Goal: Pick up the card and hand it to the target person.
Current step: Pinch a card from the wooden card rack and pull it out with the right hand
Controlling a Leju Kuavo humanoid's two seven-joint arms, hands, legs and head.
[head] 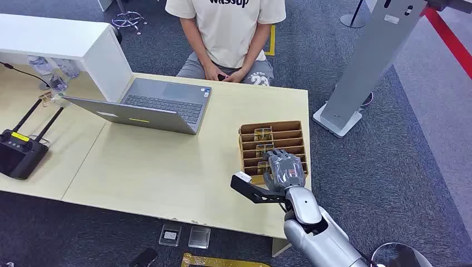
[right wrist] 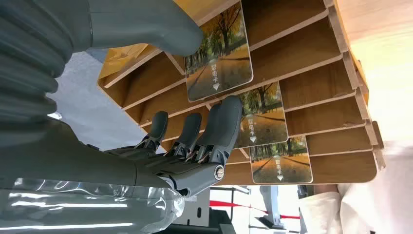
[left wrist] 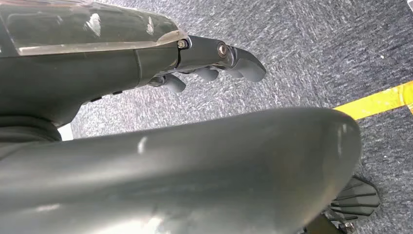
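The right robot hand (head: 285, 169) hangs over the wooden rack (head: 295, 129) on the surface (head: 167, 172). Its fingers (right wrist: 221, 129) are spread apart and hold nothing. The nearest card (right wrist: 219, 53) stands in a slot, thumb on one side, fingers on the other. Two more cards stand in slots behind it. The fingers might bump the thin slot walls, push the rack, or grab two cards. The left robot hand (left wrist: 209, 61) hangs over the floor, fingers curled, holding nothing.

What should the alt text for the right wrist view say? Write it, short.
The right hand reaches into a wooden slotted rack, thumb and fingers on either side of the nearest card, an autumn tree-lined path photo. Two more such cards stand in slots beyond.
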